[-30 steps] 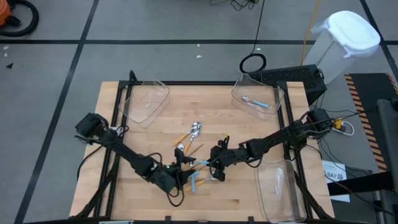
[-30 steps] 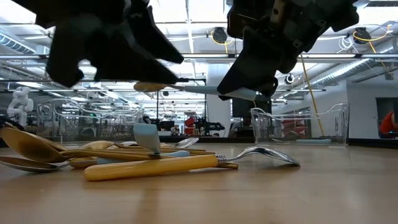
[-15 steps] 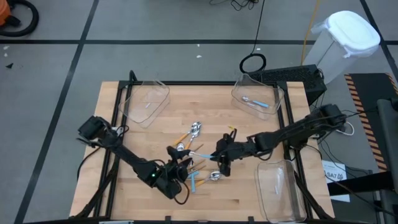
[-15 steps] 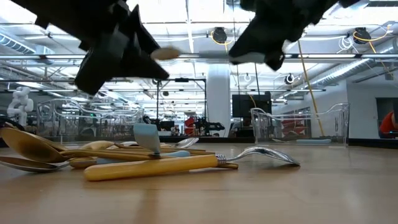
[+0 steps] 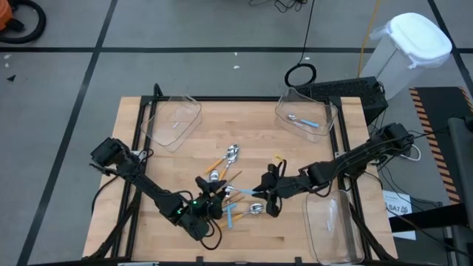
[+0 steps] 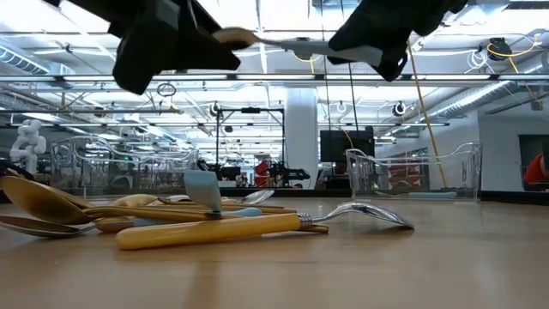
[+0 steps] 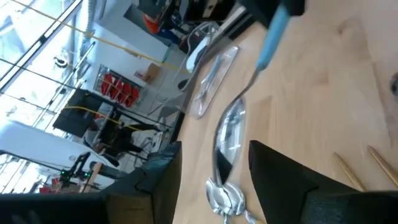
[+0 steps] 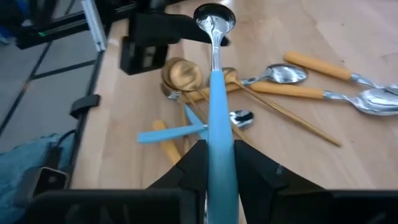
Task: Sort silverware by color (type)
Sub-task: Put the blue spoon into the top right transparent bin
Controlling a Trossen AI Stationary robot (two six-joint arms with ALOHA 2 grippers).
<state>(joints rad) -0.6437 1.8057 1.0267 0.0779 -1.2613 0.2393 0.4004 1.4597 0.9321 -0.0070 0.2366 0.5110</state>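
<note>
The right gripper (image 8: pixel 216 163) is clamped on the flat, matte light blue handle of a blue-handled spoon (image 8: pixel 214 87), whose polished silver bowl points away from the fingers, towards the left gripper (image 7: pixel 208 168). In the high view this right gripper (image 5: pixel 267 193) hangs over the wooden table (image 5: pixel 185 148), and the left gripper (image 5: pixel 209 205) faces it from just beyond the spoon's bowl. The left gripper's fingers stand apart with the shiny bowl between them; whether they touch it cannot be told.

Beneath and just beyond the held spoon lies the pile of spoons (image 8: pixel 249 93). Four long rounded orange handles with silver bowls show there, at least two all-gold spoons with thin stems, and two more blue handles; the tangle hides an exact count.

Three clear plastic bins (image 5: pixel 176 118) sit around the grippers: one beside the right arm, two at the far corners. The far bin on the right gripper's side holds a blue-handled spoon in the bin (image 5: pixel 303 121).
</note>
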